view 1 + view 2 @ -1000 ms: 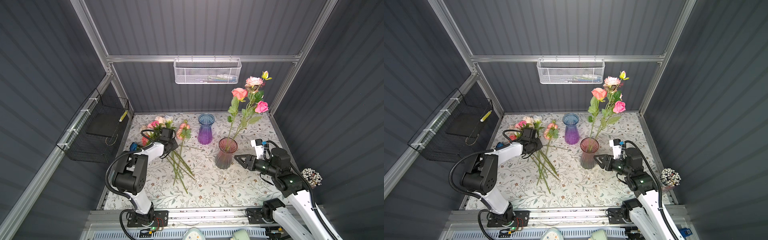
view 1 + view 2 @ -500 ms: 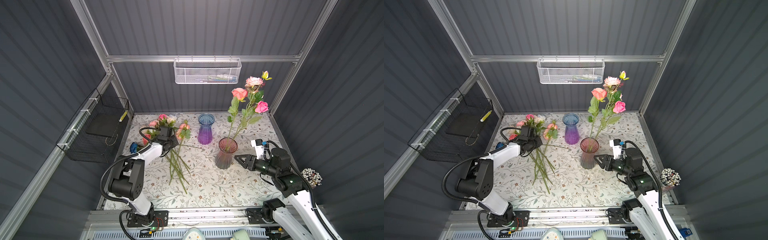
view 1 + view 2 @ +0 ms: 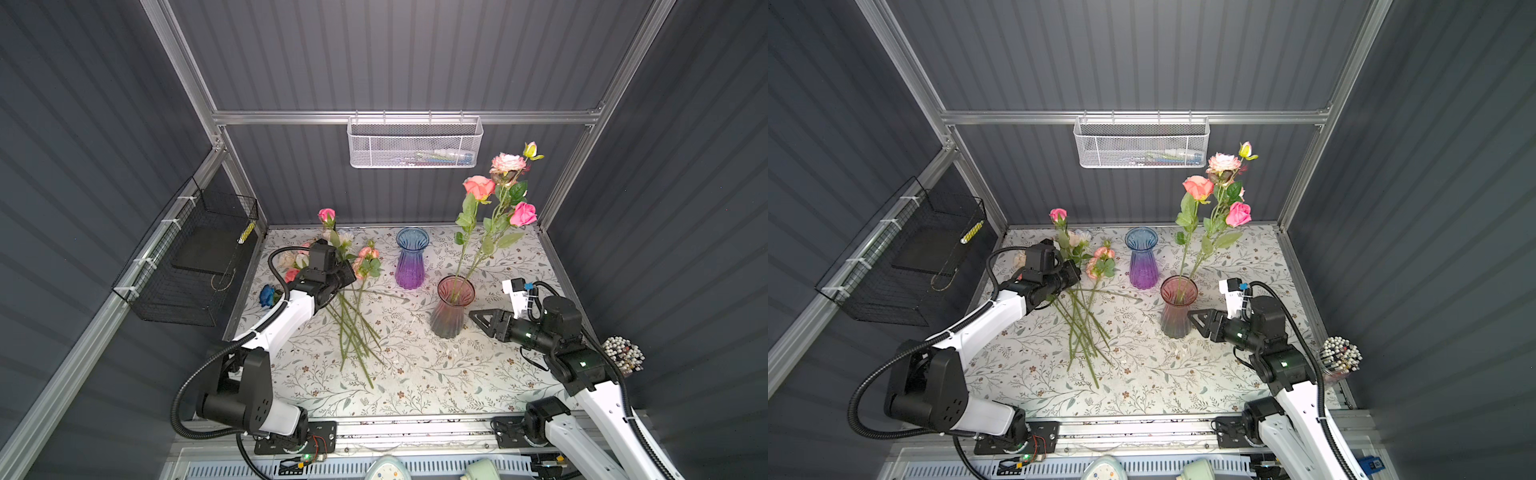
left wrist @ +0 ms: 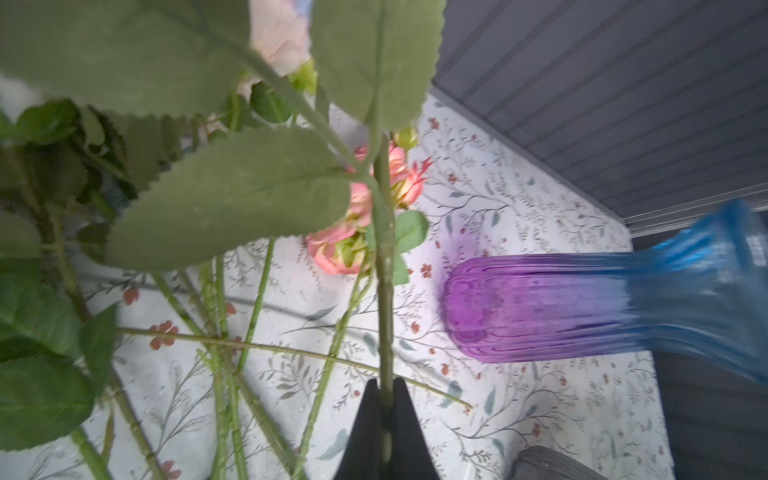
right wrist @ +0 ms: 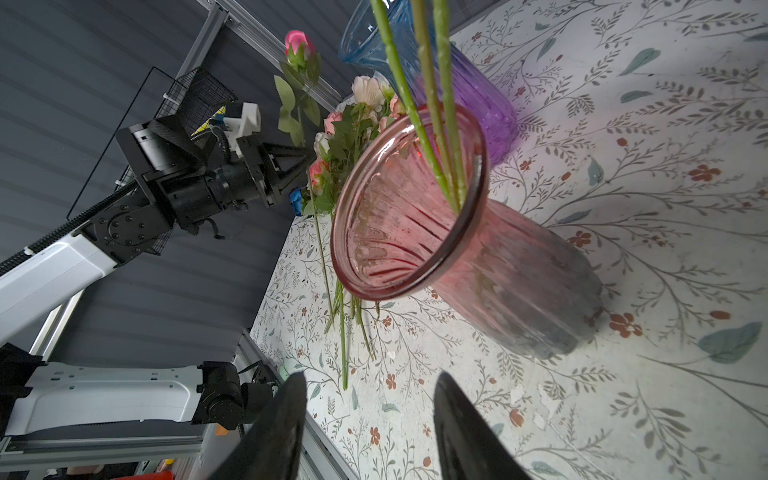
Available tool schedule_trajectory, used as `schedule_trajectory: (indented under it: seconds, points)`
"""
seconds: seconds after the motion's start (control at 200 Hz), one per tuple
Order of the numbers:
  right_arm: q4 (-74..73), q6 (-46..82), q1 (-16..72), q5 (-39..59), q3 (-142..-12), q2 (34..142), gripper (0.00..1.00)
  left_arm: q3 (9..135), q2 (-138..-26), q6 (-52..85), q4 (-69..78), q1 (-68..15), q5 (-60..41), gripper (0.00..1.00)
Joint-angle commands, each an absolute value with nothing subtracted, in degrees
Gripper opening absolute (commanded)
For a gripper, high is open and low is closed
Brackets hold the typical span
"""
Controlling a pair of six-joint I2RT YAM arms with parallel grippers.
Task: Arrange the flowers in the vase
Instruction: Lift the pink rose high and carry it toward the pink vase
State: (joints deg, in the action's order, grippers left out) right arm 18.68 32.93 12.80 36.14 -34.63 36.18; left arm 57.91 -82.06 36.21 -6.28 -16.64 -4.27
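Mostly pink roses [image 3: 367, 254], long green stems [image 3: 352, 332], three in pink vase [image 3: 448, 316]

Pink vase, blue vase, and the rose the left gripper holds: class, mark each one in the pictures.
Pink vase [image 3: 446, 320]: in a top view, on its ribbed body.
Blue vase [image 3: 1143, 270]: in a top view, on its purple lower half.
Held rose [image 4: 384, 291]: in the left wrist view, on its stem.

The pink vase [image 5: 519, 286] is ribbed, glossy translucent glass, as is the blue-to-purple vase [image 4: 582, 307] at its eleven o'clock. Rose leaves [image 4: 232, 195] look like matt cloth, the stem [image 4: 384, 316] like smooth plastic. The floral table cover [image 3: 415, 374] is matt, and the hanging basket [image 3: 415, 145] is white metal mesh.
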Motion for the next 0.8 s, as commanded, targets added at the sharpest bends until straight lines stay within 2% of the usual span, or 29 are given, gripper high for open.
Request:
schedule_trajectory:
  seconds: [0.0,0.145,0.395,0.515,0.605,0.795]
  points:
    - [20.08,31.17,13.10,36.11,-37.02,34.98,0.53,58.26,-76.61,35.17,0.31,-16.18,-8.04,0.00]
    - [20.49,31.75,13.10,33.83,-37.01,33.80,0.53,59.12,-71.75,34.23,1.64,-16.17,-5.95,0.00]
    - [19.88,32.50,13.09,32.93,-38.24,34.74,0.54,59.47,-66.55,31.72,14.84,-17.57,-11.86,0.00]
    - [19.43,34.03,13.10,28.08,-37.33,33.71,0.55,56.97,-64.18,25.82,27.12,-23.07,-10.78,0.00]
    - [18.71,34.74,13.10,26.25,-36.87,32.77,0.55,59.35,-64.73,19.14,28.24,-28.55,-9.07,0.00]
    - [17.66,34.31,13.09,30.34,-37.92,32.40,0.60,63.35,-68.54,16.54,32.70,-33.26,-11.59,0.00]
